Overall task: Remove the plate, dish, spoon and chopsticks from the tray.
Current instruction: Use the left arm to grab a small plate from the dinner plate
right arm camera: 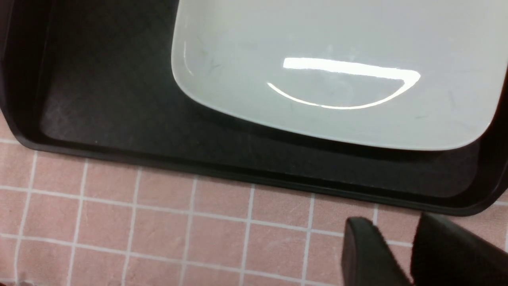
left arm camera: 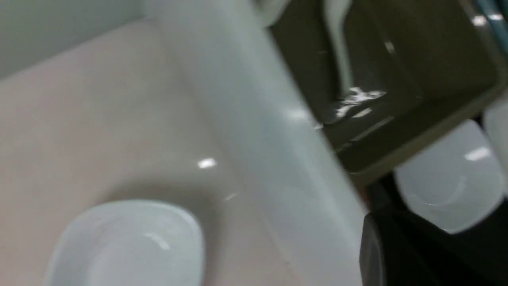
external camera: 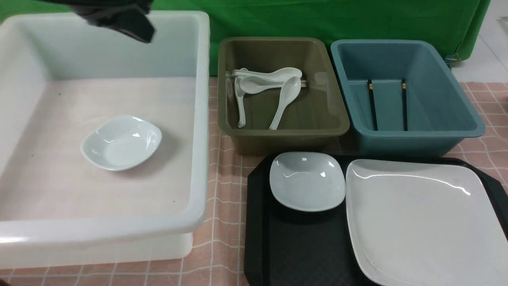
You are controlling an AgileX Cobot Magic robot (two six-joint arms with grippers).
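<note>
The large white plate (external camera: 420, 222) (right arm camera: 337, 79) lies on the right of the black tray (external camera: 301, 250) (right arm camera: 119, 103). A small pale dish (external camera: 306, 180) (left arm camera: 448, 178) sits at the tray's far left corner. Several white spoons (external camera: 264, 81) lie in the olive tub (external camera: 317, 115). The black chopsticks (external camera: 372, 107) lie in the blue tub (external camera: 448, 103). My left gripper (external camera: 139, 29) hangs high over the white tub's far side, shut and empty; only one blurred finger (left arm camera: 371, 254) shows in its wrist view. My right gripper (right arm camera: 393, 222) hovers over the tablecloth just outside the tray's rim, open with nothing between its fingers.
A big white tub (external camera: 200, 119) (left arm camera: 270, 139) fills the left side and holds another small pale dish (external camera: 121, 142) (left arm camera: 127, 242). A pink checked cloth (external camera: 224, 178) covers the table. A green backdrop (external camera: 317, 18) stands behind the tubs.
</note>
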